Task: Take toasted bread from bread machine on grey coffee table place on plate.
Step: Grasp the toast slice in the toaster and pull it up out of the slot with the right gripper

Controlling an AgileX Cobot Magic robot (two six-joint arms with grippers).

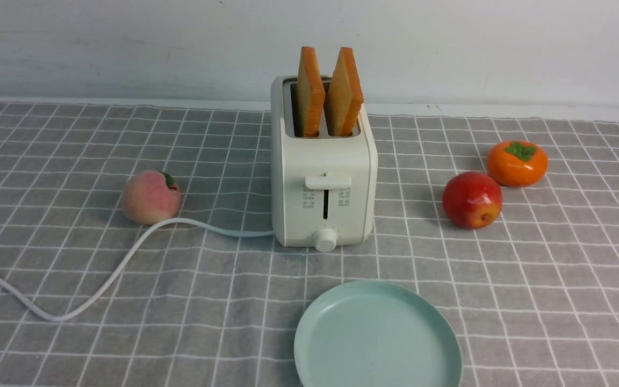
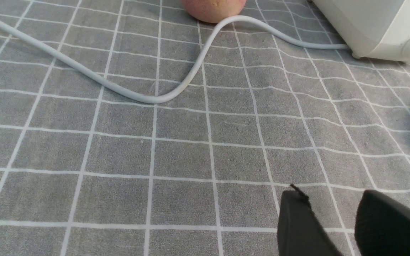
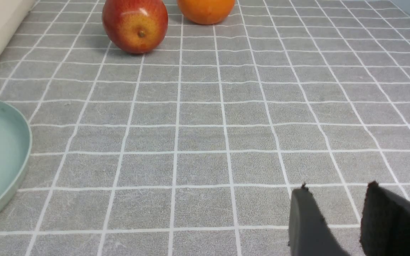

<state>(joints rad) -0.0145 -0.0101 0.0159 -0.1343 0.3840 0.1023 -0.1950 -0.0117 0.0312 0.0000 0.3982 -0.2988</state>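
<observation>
**A:** From the front, where's the toast?

**B:** Both slices of toasted bread [image 1: 309, 91] stand on edge in the slots of the bread machine [image 1: 323, 177], sticking up well clear of its top. It sits mid-way along the grey coffee table [image 1: 503, 295], back toward the far edge. Their broad faces look left and right and their crust edges run front to back. The plate [image 1: 376, 338] lies bare at the near edge, just in front of the machine and a shade to the right. No arm shows here.

**A:** And the left wrist?

**B:** The left gripper [image 2: 329, 199] hangs low over bare cloth, jaws parted with nothing between them. The machine's knob corner is ahead, with the cord [image 2: 155, 101] curling past a peach [image 2: 212, 9].

**A:** The right wrist?

**B:** Same pose. The right gripper [image 3: 336, 192] is slack and empty, with the plate's rim off to one side and an apple [image 3: 135, 25] beyond. I'd say neither arm is clearly nearer. Whichever goes has to rise, reach forward and pinch a slice across its faces from above
</observation>
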